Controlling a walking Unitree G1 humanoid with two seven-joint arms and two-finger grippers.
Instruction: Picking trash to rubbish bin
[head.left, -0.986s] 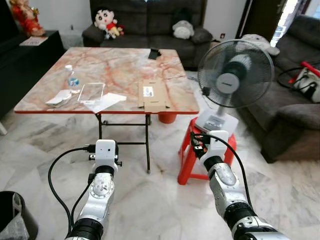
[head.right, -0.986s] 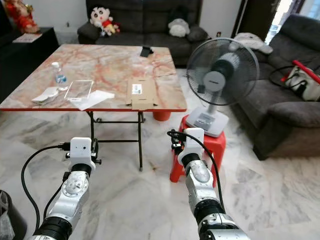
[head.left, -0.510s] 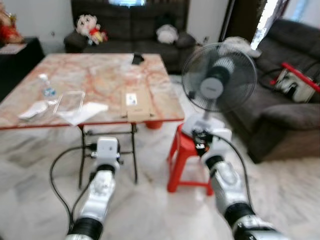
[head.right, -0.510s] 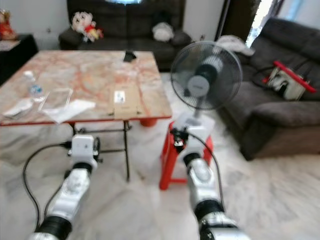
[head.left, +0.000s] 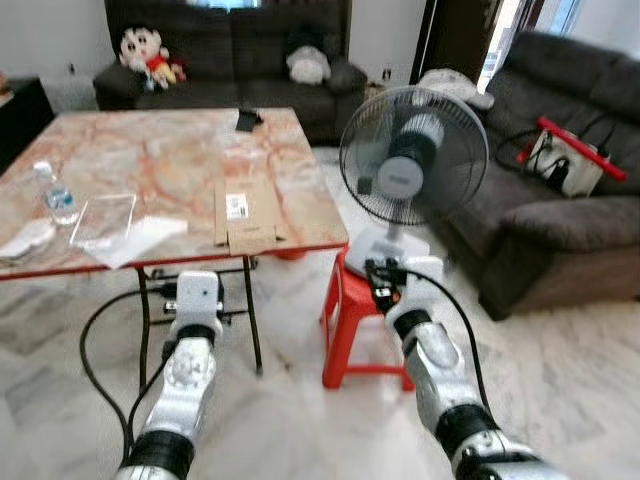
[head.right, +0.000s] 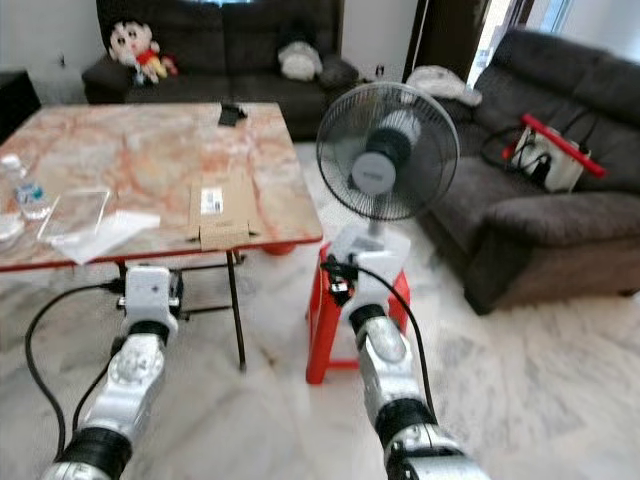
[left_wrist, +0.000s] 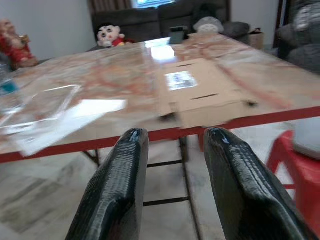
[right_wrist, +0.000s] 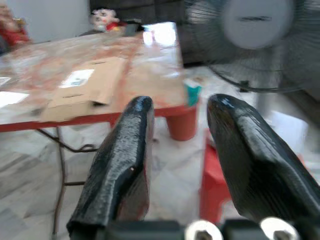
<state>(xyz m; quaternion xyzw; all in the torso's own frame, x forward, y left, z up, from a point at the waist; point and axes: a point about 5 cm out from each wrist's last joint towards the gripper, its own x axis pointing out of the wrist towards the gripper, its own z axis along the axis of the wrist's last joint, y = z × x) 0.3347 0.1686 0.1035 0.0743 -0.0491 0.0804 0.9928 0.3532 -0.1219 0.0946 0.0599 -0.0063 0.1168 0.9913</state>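
A flattened cardboard box (head.left: 243, 209) lies at the near edge of the marble table (head.left: 150, 150). Left of it are a clear plastic tray (head.left: 104, 218), a white paper sheet (head.left: 135, 240), a crumpled tissue (head.left: 25, 238) and a small water bottle (head.left: 55, 194). My left gripper (left_wrist: 175, 135) is held out in front of the table's near edge, higher than the tabletop, open and empty. My right gripper (right_wrist: 177, 102) is open and empty too, in front of the red stool (head.left: 345, 320).
A standing fan (head.left: 412, 160) sits on the red stool right of the table. A grey sofa (head.left: 560, 230) with a red-handled bag (head.left: 560, 160) lines the right side; a dark sofa (head.left: 230, 60) with soft toys is behind the table. An orange pot (right_wrist: 182, 122) stands under the table.
The camera has swung right and moved forward, so the table sits further left in the picture and the fan nearer the middle. Both arms keep their pose, with the grippers open.
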